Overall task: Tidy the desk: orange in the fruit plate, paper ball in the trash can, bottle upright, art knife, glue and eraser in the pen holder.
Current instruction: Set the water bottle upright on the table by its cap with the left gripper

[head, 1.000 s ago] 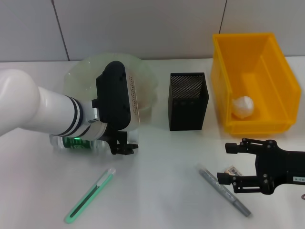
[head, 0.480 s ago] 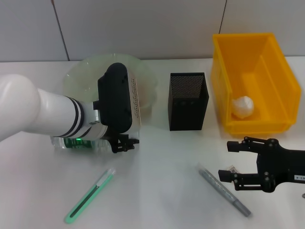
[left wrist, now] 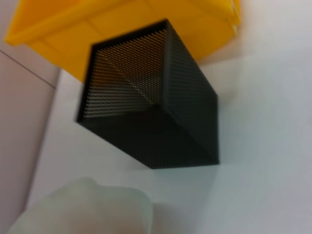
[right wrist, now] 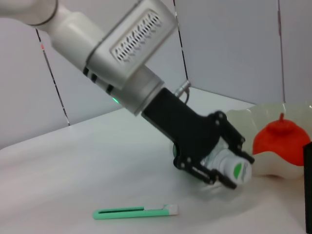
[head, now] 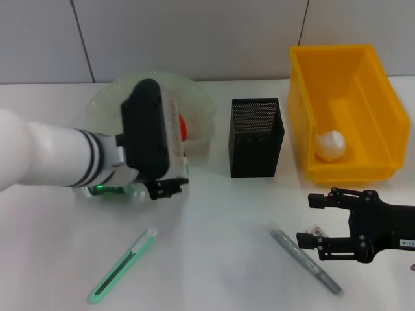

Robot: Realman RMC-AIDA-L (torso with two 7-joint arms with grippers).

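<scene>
The clear bottle (head: 104,190) with a green label lies on its side in front of the fruit plate (head: 110,103). My left gripper (head: 167,186) is shut on the bottle's neck, just behind the white cap (right wrist: 240,171). The orange (head: 183,126) rests in the plate. A paper ball (head: 331,144) lies inside the yellow trash can (head: 305,84). The green art knife (head: 123,265) lies near the front left. My right gripper (head: 311,220) hovers open at the front right, with the small eraser (head: 316,229) between its fingers and the grey glue stick (head: 305,258) beside it.
The black mesh pen holder (head: 256,136) stands at the centre, between the plate and the trash can. The left wrist view shows this holder (left wrist: 146,112) close by with the yellow bin (left wrist: 122,29) behind it.
My left wrist has risen a little above the bottle, uncovering the orange in the plate. The right gripper has barely moved.
</scene>
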